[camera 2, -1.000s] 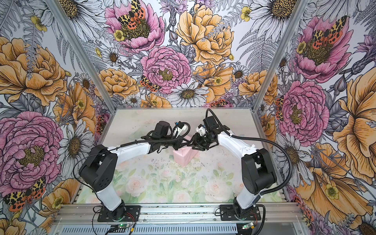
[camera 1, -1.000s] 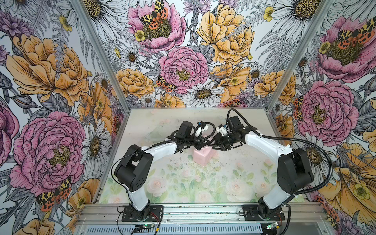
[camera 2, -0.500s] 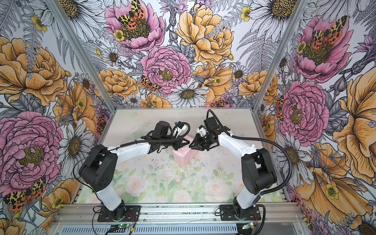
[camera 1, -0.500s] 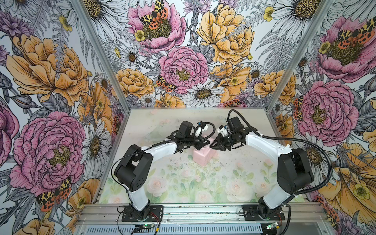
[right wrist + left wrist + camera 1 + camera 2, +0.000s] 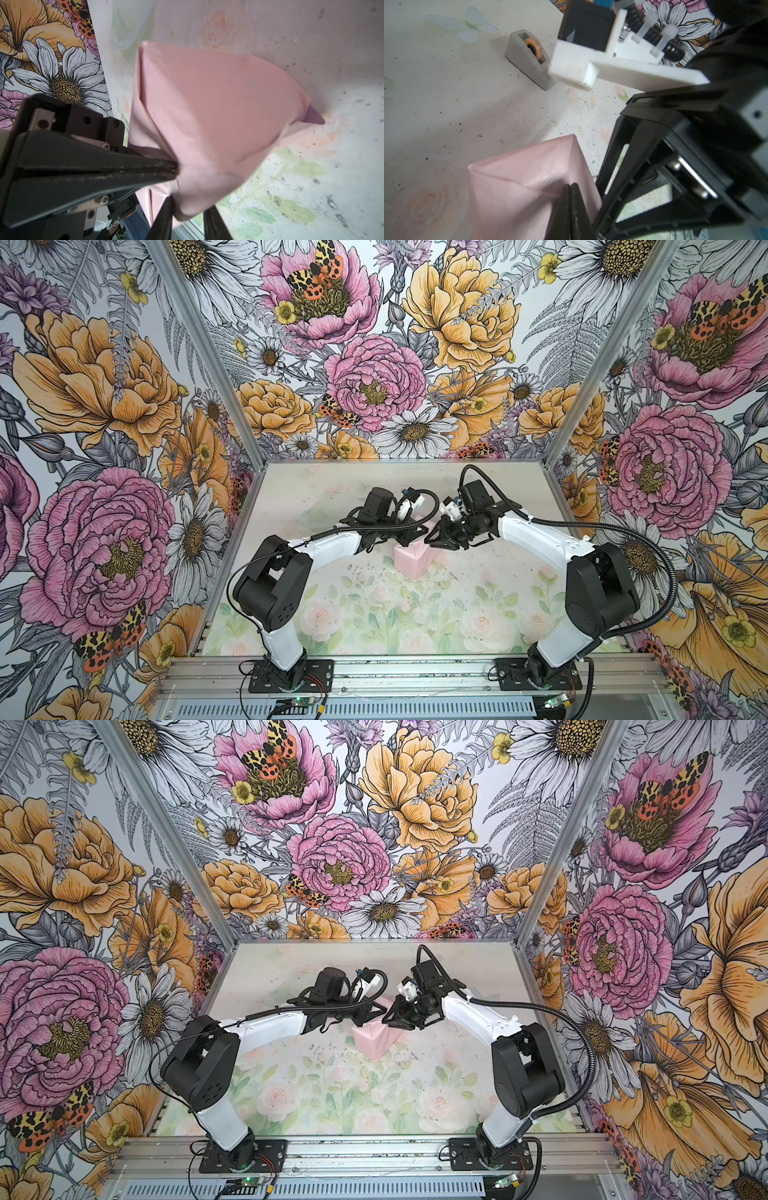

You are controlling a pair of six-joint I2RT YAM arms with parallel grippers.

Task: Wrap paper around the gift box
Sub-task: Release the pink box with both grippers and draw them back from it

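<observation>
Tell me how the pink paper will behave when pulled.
Probably floppy: the paper puckers around the left pincer. It likely holds creases, given its sharp folded edges. Looks thin, so a hard tug might tear it.

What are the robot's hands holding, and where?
The right gripper is closing on a fold of the paper. The left gripper, shut, presses its tip on the paper.

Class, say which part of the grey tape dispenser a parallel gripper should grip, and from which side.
Grip the tape dispenser across its two flat, parallel side walls near the taller roll end, coming down from above. It stands upright and clear of the paper; its sloped top would likely slip.
</observation>
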